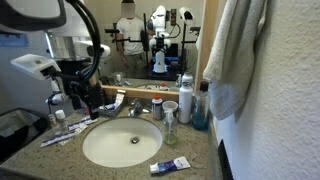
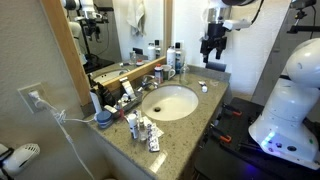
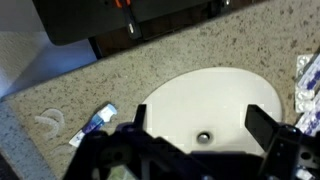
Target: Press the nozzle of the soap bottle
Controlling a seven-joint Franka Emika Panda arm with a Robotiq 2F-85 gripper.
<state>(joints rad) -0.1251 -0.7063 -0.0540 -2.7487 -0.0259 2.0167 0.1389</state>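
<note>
Wrist view is showing the gripper (image 3: 198,128) hanging over the sink (image 3: 170,85) with its two fingers spread wide, holding nothing. What is looking like the soap bottle (image 1: 185,100) is standing upright at the back of the counter (image 1: 28,157) near the towel (image 1: 235,50), well away from the gripper; I am guessing it is light, smooth and tippy, so pushing straight down on its small top is looking safest. Little things are crowding the hard, speckled counter, leaving tight room.
</note>
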